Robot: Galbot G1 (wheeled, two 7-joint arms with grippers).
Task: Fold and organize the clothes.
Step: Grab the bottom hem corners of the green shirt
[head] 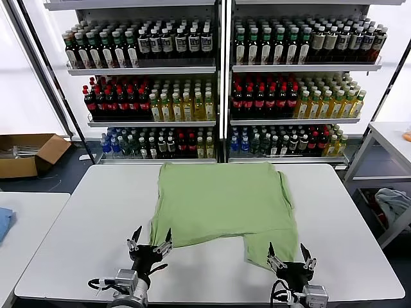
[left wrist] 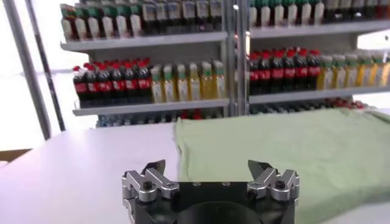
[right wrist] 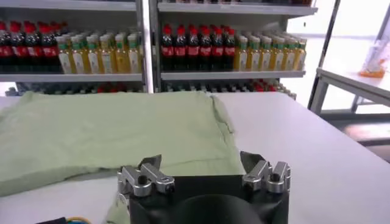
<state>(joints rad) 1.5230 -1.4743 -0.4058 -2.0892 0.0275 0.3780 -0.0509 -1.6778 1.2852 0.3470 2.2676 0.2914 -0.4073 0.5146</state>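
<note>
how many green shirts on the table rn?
1. The shirt lies spread mid-table, back up, its near edge reaching between the left gripper and right gripper. Another could hide beneath it.

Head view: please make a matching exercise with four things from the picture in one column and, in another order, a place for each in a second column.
Things:
1. green shirt
2. left gripper
3. right gripper
4. cardboard box

Places:
A. on the floor, beyond the table's left side
B. open, at the shirt's near right corner
C. spread on the white table
D. open, at the shirt's near left corner

Pairs: 1-C, 2-D, 3-B, 4-A
</note>
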